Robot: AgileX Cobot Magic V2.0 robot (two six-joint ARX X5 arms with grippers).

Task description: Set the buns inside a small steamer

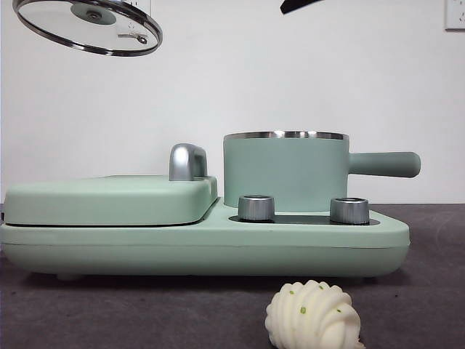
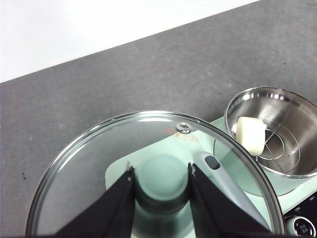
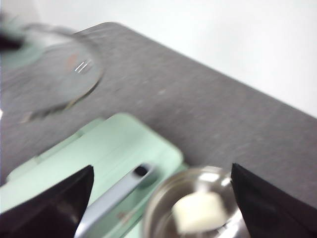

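The left gripper (image 2: 161, 173) is raised above the left end of the appliance, its jaws clenched on the green knob (image 2: 161, 178) of the glass lid (image 1: 89, 25). In the front view the lid hangs tilted at the upper left, well clear of the pot.

The right gripper (image 3: 161, 198) is above the steamer (image 1: 285, 171), with its jaws spread wide and nothing between them. The right wrist view is blurred. In the front view only a black tip (image 1: 298, 6) of an arm shows at the top edge.

The steamer stands uncovered on the right half of the mint-green appliance base (image 1: 203, 243), behind two metal dials (image 1: 256, 207). Its straight handle (image 1: 385, 164) points to the right in the front view.

The smooth bun (image 2: 250, 135) lies inside the steamer on a wire rack (image 2: 280, 148), close to the pot wall. The ridged bun (image 1: 312, 316) with green flecks rests on the dark desk (image 1: 109, 313) in front of the appliance, below the right dial, apart from the base.

The flat griddle cover (image 1: 109, 198) occupies the left half of the appliance, with its silver handle (image 1: 187, 161) at the side nearest the steamer.
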